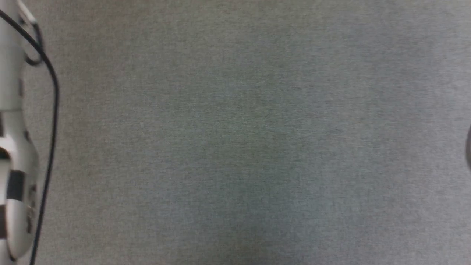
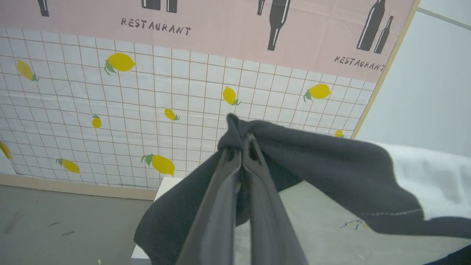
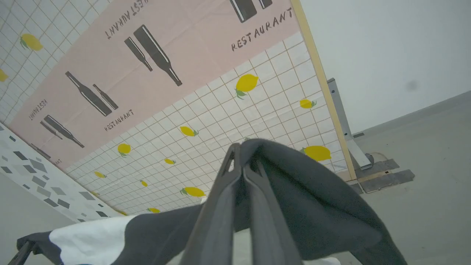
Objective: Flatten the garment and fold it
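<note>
In the left wrist view my left gripper (image 2: 241,143) is shut on a bunched fold of the garment's black sleeve (image 2: 331,165). The cloth is lifted and drapes down both sides of the fingers, and its white body (image 2: 434,180) hangs at the right. In the right wrist view my right gripper (image 3: 243,154) is shut on another raised fold of the black cloth (image 3: 312,206). From there the garment runs down to the lower left, where a white part (image 3: 88,239) shows. A pale forearm (image 1: 14,147) with a black cable lies along the left edge of the head view.
A grey surface (image 1: 239,140) spreads across the head view. Behind the garment stands a backdrop panel (image 2: 147,92) printed with lemons, bottles and "RESTAURANT". A pale table (image 2: 323,221) lies under the cloth. The panel's metal foot (image 3: 368,165) rests on grey floor (image 3: 423,202).
</note>
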